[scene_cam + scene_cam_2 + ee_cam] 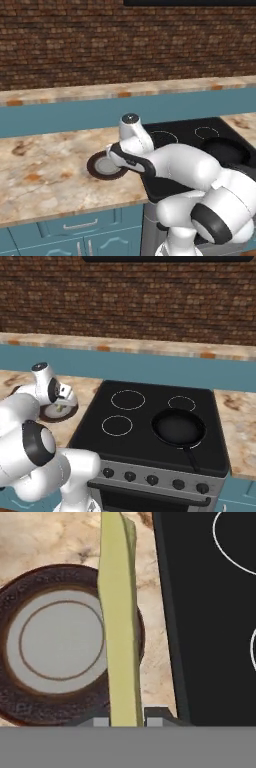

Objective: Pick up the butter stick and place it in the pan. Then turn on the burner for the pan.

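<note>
- A brick-walled kitchen: marbled counter [45, 170], black cooktop [150, 421].
- The gripper [127, 718] is clenched on the butter stick [119, 622], held over the brown-rimmed plate [30, 637] (just beside the cooktop's edge).
- The pan [178, 428] sits at the cooktop's 4 o'clock — well apart.
- Best done by lifting straight, then carrying level — letting go low over the pan.

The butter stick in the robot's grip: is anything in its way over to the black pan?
Nothing visible blocks it. The thin pale yellow-green butter stick is held over the brown-rimmed, grey-centred round plate. Between there and the round black pan lies only flat black cooktop with bare burner rings.
</note>
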Available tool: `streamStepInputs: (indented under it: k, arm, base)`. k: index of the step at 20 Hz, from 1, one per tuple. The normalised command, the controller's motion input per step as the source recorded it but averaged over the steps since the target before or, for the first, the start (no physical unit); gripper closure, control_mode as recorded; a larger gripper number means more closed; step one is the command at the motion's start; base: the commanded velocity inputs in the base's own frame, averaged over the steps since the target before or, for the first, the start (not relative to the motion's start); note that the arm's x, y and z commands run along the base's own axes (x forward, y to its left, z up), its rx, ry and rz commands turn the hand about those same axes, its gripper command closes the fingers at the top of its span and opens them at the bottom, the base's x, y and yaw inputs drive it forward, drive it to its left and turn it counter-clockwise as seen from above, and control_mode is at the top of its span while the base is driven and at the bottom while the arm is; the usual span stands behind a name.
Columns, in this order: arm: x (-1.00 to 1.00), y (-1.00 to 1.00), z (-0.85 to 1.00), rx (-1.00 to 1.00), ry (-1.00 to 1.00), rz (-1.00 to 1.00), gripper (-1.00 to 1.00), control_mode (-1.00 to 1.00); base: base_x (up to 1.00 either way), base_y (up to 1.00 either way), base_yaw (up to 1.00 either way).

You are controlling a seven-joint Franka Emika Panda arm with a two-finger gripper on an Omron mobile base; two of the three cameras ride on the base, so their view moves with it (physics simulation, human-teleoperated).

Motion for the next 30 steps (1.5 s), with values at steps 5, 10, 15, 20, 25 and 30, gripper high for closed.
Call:
streamStepInputs:
  k: [5,10,15,20,25,30]
  arm:
    - [-0.19,-0.87,0.53,0.03,-0.09,-0.05,1.00,-1.00]
    - [-0.20,-0.92,0.46,0.06,-0.04,-0.08,1.00,-1.00]
    - [-0.22,-0.99,0.29,0.10,0.00,-0.11,1.00,-1.00]
    - [-0.16,-0.99,0.16,0.07,0.00,-0.12,1.00,-1.00]
    - [-0.06,-0.92,0.05,0.04,0.00,-0.12,1.00,-1.00]
    - [-0.09,-0.88,0.07,0.00,0.04,-0.13,1.00,-1.00]
  base:
    - [0.00,0.00,0.00]
    - [0.00,0.00,0.00]
    - [0.00,0.00,0.00]
    - [0.00,0.00,0.00]
    - [0.00,0.00,0.00]
    - [0.00,0.00,0.00]
